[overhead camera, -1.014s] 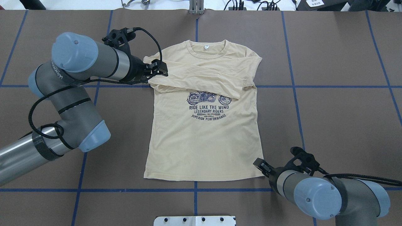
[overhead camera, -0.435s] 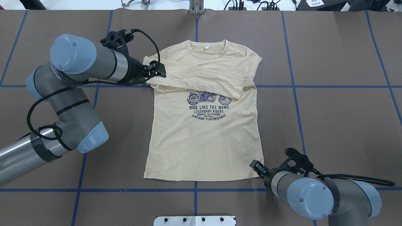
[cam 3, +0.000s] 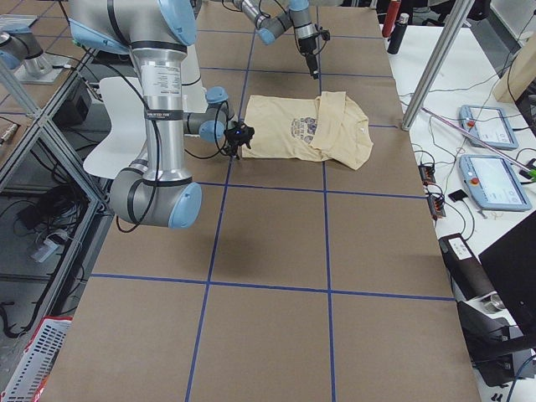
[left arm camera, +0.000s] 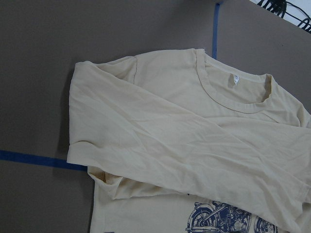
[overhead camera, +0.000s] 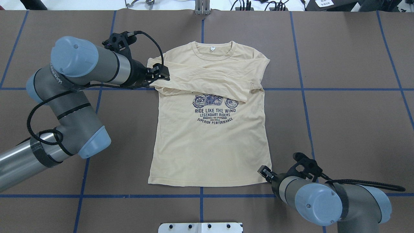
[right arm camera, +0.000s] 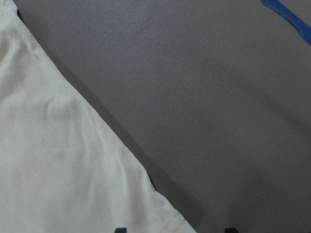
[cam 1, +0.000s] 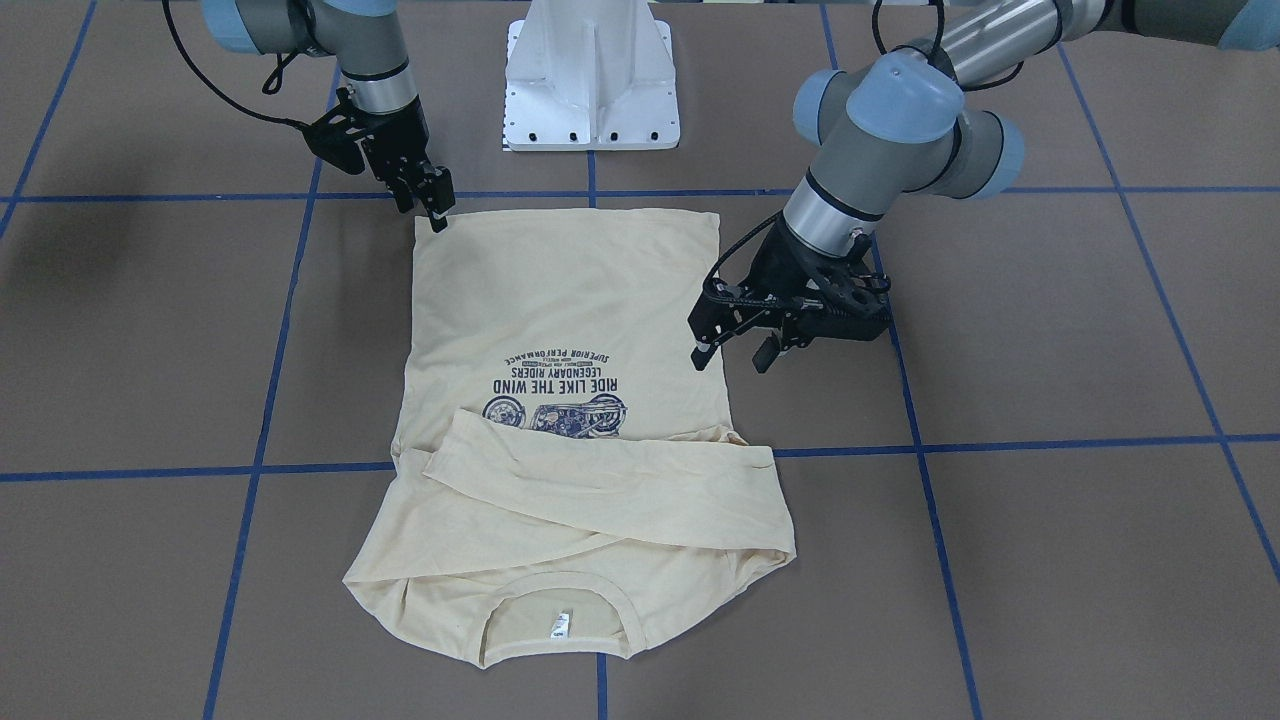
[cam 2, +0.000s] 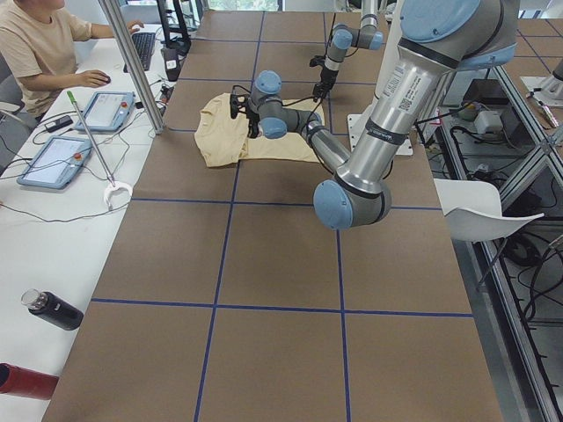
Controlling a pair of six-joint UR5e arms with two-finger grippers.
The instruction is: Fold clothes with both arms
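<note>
2 opposed high cameras look down on the table (overhead camera: 355,129); 2 watch from its ends; 2 wrist cameras sit close above the T-shirt (left arm camera: 170,121).

Shirt (overhead camera: 207,145), chest print (overhead camera: 215,115): dark navy capitals below a motorcycle figure. Line one reads "RIDE LIKE THE WIND". Line two reads "LEGENDARY RIDERS". Two small lines follow, too fine to read. The last line, curved, reads "SUPERIOR PERFORMANCE". The front-facing view shows the same print upside down. Neck tag (overhead camera: 212,49): white, no legible marking. Left arm (overhead camera: 106,66): lettering on a dark band (overhead camera: 61,77), not readable with certainty. Tube label (cam 2: 406,88) on the same arm: too small to read.
</note>
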